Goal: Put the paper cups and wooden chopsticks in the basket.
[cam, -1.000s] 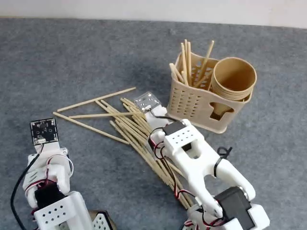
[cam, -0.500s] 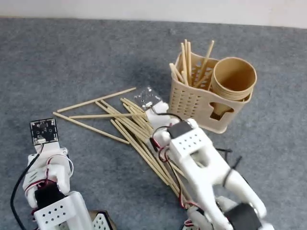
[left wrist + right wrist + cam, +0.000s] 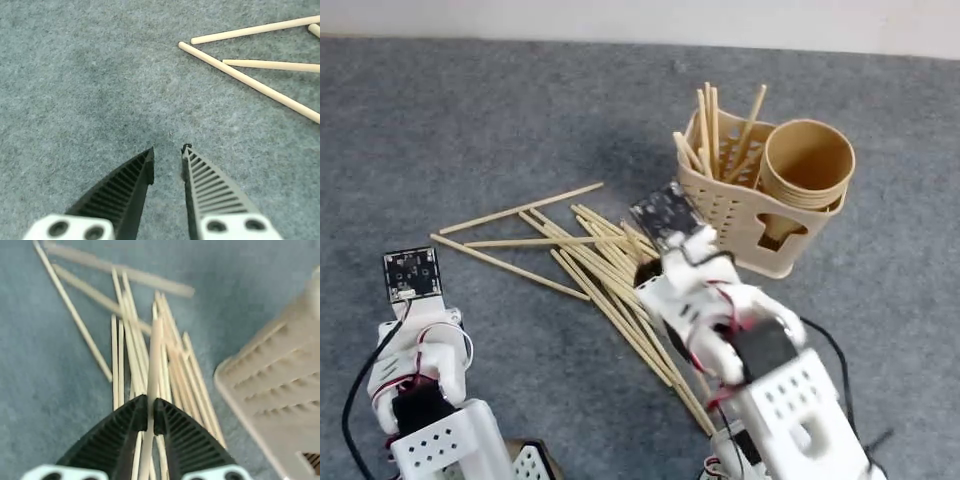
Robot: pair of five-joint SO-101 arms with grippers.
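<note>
- The right gripper (image 3: 151,407) pinches one chopstick (image 3: 156,345) tight, just over the loose chopsticks (image 3: 582,255).
- The basket (image 3: 725,215) stands just beside the pile, holding paper cups (image 3: 807,175) and upright sticks (image 3: 708,125).
- The left gripper (image 3: 167,152), narrowly parted, hangs over grey carpet (image 3: 75,75).

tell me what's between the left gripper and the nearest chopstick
Only bare grey carpet, seen in the left wrist view, separates the left gripper from the nearest chopstick.

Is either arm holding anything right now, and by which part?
The right gripper is shut on one wooden chopstick, pinched partway along its shaft, not at an end. The left gripper is open and holds nothing.
</note>
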